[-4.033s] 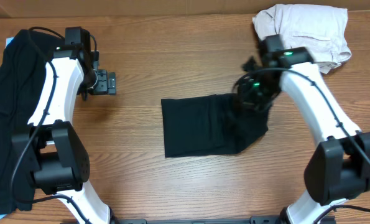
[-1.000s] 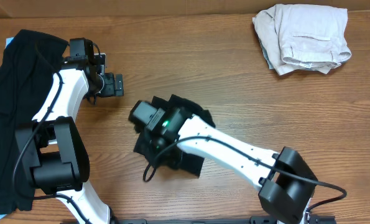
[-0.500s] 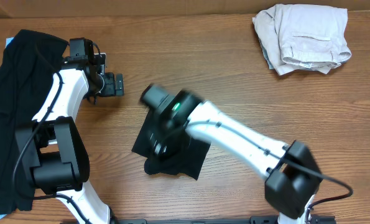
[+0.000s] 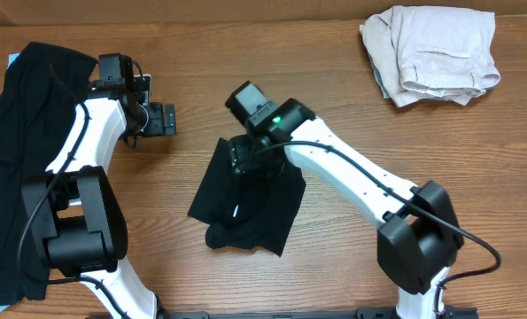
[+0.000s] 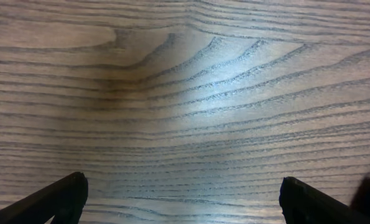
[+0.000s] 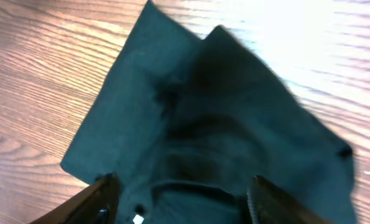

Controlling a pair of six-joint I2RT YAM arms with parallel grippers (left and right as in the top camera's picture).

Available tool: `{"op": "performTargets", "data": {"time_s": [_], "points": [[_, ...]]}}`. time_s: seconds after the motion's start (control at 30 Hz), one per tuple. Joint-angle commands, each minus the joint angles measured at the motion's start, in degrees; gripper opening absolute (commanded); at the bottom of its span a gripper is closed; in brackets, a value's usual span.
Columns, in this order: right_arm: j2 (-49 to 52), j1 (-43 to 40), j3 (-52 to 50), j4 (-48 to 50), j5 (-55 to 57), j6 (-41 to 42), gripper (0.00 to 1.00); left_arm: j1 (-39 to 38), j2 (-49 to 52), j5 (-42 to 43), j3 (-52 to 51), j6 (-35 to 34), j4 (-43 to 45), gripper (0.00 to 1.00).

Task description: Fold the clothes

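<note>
Now the folded black T-shirt [image 4: 250, 208] lies at the middle of the tabletop [image 4: 334, 97], just under the right gripper [image 6: 183, 190], whose jaws stand apart and grasp nothing. The left gripper [image 4: 161, 120] is released over bare wood. A pile of black clothes [image 4: 15, 151] lies at the left edge, and a beige garment [image 4: 433, 53] well apart at the far right corner

The left white-shelled arm [image 4: 77, 151] and right white-shelled arm [image 4: 352, 182] share bulky black cylindrical joints [image 4: 414, 257] and thin black cables [image 4: 497, 258]. Beside the right arm's wrist joint glows a small green light [image 4: 278, 113].
</note>
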Motion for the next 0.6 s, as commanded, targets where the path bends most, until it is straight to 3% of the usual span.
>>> {"op": "performTargets", "data": {"time_s": [0.0,0.2,0.27,0.4,0.57], "points": [[2.3,0.5,1.6,0.5,0.9,2.8,0.65,-0.2,0.1,0.8,-0.3,1.1,0.2,1.00],[4.3,0.5,1.5,0.7,1.3,5.4,0.53,-0.2,0.1,0.8,-0.3,1.1,0.3,1.00],[4.3,0.5,1.5,1.4,1.3,5.4,0.41,-0.2,0.1,0.8,-0.3,1.1,0.3,1.00],[4.3,0.5,1.6,3.8,1.3,5.6,0.05,-0.2,0.1,0.8,-0.3,1.1,0.3,1.00],[4.3,0.4,3.9,7.9,1.2,5.3,0.04,-0.2,0.1,0.8,-0.3,1.1,0.5,1.00]]}}
